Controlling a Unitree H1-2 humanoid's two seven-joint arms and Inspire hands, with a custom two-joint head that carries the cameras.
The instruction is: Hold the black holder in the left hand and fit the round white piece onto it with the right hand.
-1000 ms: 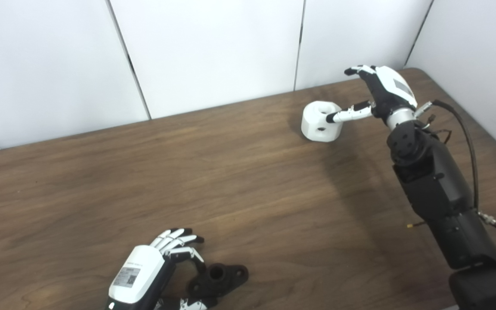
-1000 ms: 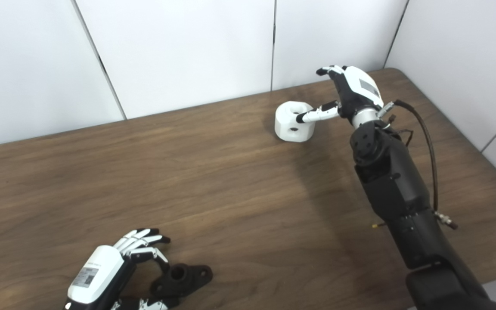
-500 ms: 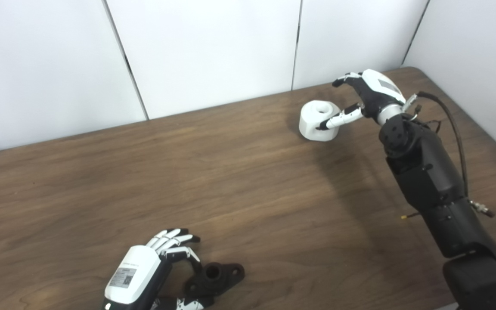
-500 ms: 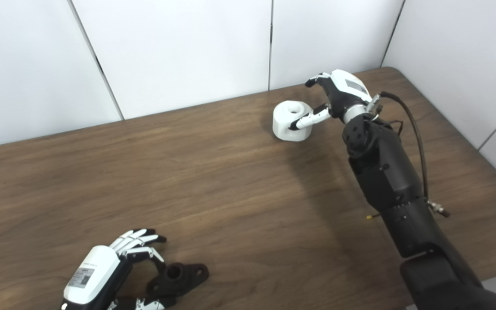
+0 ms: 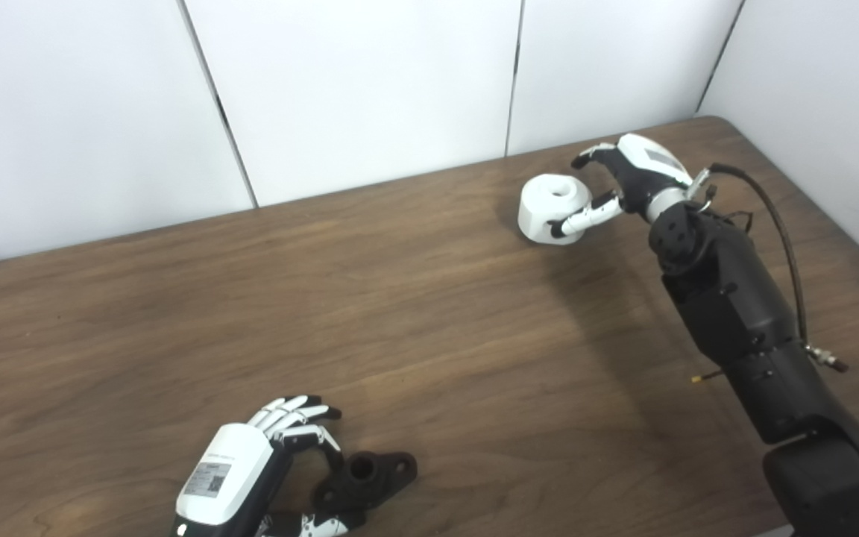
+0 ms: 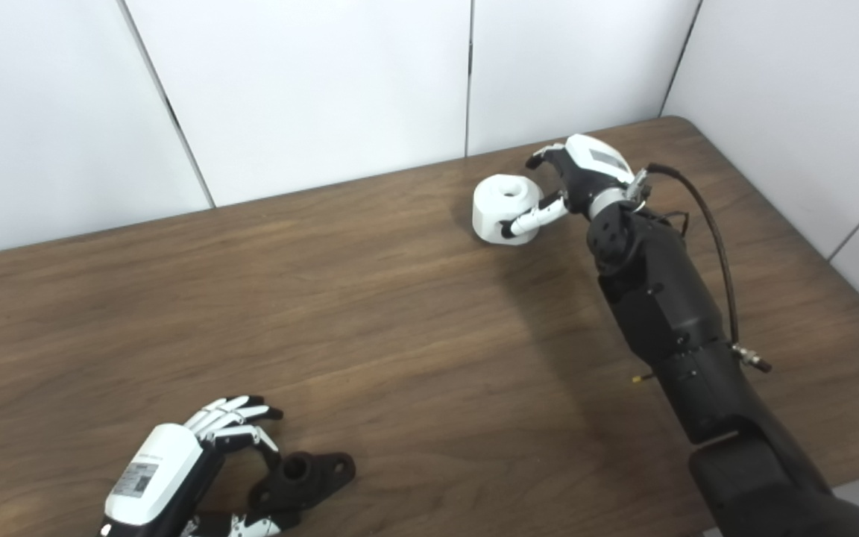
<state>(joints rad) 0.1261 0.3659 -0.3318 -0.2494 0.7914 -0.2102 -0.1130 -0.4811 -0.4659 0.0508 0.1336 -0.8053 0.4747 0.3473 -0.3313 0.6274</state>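
Note:
The round white piece (image 5: 551,203) stands on the table at the far right, its centre hole facing up. My right hand (image 5: 634,175) reaches around it from the right: the thumb (image 5: 582,218) lies along its near side and the fingers (image 5: 587,156) curl over its far edge, still spread. The black holder (image 5: 370,477) lies flat near the front edge at the lower left. My left hand (image 5: 239,470) cups the holder's left end, fingers arched above and thumb below it, holding it between them.
The brown wooden table (image 5: 400,298) ends at white wall panels (image 5: 362,89) just behind the white piece. Its rounded right corner (image 5: 720,123) is close to my right hand. A black cable (image 5: 772,216) loops beside my right forearm.
My right hand has dropped and moved in on the white piece, the thumb going from its top to its near side. The left hand and holder look unchanged; the camera shifted slightly.

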